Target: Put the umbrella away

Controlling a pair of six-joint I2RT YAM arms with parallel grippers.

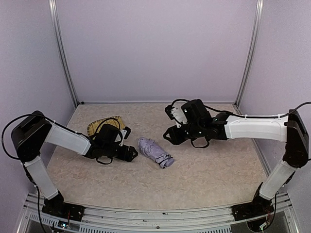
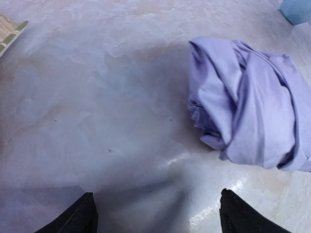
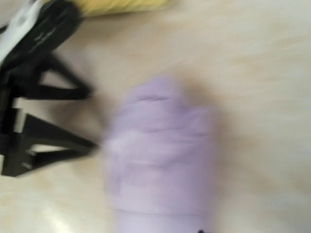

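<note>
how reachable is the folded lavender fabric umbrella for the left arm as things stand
Probably yes. The left gripper stands open, close beside the folded lavender fabric umbrella, with only bare tabletop between them; the right gripper is off on the umbrella's other side, not in the way.

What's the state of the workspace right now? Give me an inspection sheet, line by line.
Surface: beige mottled table, no spills seen.
Job's things: umbrella folded into a bundle, lying between the two arms, not held.
Clutter: yellow woven item, partly behind the left arm.
Grippers: left gripper open, empty, beside the umbrella; right gripper apart from it, jaws unclear.
Cables: black cable loops at both wrists, off the umbrella.
Surroundings: pale walls, metal corner posts.
</note>
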